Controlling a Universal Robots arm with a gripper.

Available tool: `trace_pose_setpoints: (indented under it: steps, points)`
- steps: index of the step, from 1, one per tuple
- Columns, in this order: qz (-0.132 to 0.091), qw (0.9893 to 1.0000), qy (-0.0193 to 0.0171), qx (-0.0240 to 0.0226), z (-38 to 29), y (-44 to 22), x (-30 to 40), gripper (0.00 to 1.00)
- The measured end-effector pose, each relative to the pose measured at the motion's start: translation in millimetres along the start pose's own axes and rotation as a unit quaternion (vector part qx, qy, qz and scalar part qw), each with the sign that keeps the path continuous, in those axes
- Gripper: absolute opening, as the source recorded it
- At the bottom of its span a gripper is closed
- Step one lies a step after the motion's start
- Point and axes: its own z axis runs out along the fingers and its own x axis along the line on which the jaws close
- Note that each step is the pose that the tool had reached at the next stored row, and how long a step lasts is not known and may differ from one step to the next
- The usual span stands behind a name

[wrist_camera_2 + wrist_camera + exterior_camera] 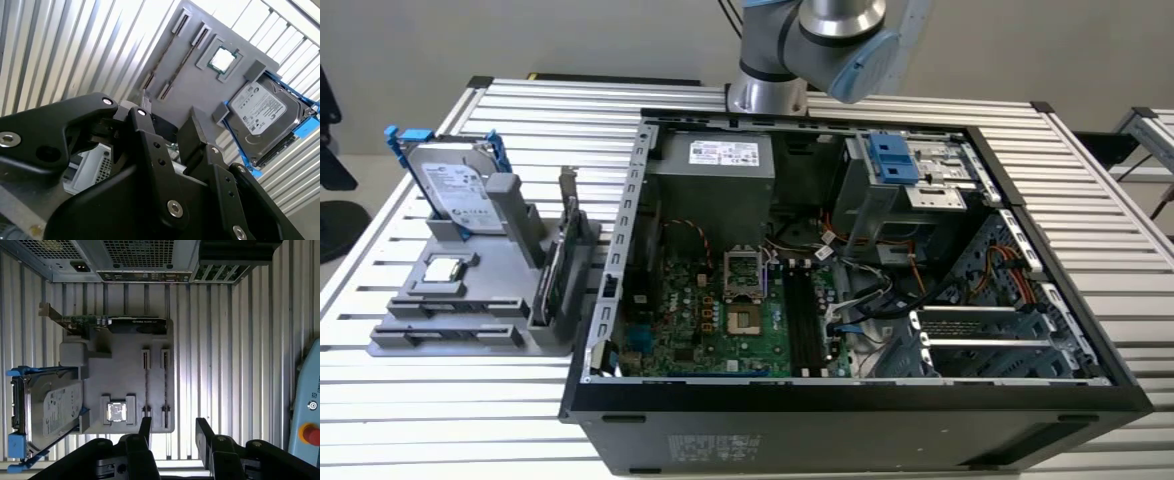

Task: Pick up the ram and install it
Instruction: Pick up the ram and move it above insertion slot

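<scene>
There are two ram sticks, one hard drive, one processor, one card and one computer case.

Labels on hard drive, on power supply, no print legible

My arm enters at the top of the exterior view. It shows a silver joint housing with a light-blue cap, and a second silver cylinder just below it, toward the exterior view's left. My gripper is a black two-finger unit, seen from behind the tool in both wrist views. The fingers stand roughly parallel and well apart with a clear gap between them, and the inner faces touch neither each other nor anything else. In the second wrist view, the black linkage bars with silver screw heads fan out from the gripper body, jaws spread.
</scene>
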Motion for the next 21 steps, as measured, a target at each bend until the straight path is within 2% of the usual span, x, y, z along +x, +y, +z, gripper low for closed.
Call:
trace_pose_setpoints:
  steps: [3,8,21]
  points:
    - [0.008,1.0000,-0.0004,0.0001,0.0,0.0,0.0,1.00]
    - [0.009,1.0000,-0.0004,0.0002,1.4,-0.1,0.6,1.00]
    - [0.004,1.0000,-0.0002,0.0000,14.0,-0.9,5.1,1.00]
